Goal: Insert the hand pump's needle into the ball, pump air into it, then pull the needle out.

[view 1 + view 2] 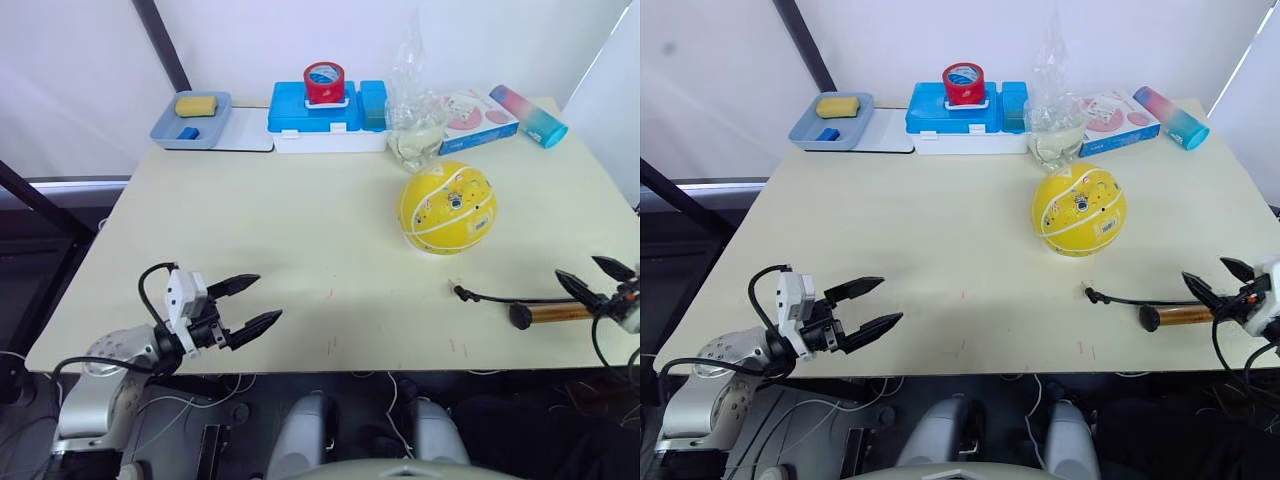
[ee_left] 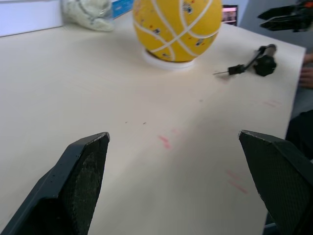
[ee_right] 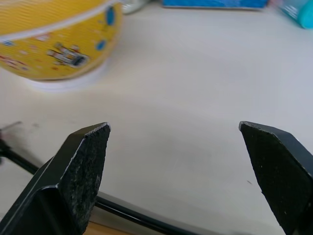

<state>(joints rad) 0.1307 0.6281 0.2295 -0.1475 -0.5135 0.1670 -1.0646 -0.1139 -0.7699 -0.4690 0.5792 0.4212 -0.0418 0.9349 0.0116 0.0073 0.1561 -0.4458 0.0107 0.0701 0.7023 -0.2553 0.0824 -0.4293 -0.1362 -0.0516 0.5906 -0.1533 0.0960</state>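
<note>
Light is bright, even and diffuse, with only soft, faint shadows on the worktop (image 1: 300, 230). In the right wrist view the ball (image 3: 54, 34) is blurred, and the near fingers (image 3: 73, 181) look sharp.

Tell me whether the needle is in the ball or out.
Out. The needle lies on the table, at the end of the hand pump hose, apart from the ball.

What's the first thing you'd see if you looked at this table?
The bright yellow ball sits right of the table's middle. Near the front right edge lies the gold hand pump, its black hose stretching left. Both grippers, left and right, hover open.
</note>
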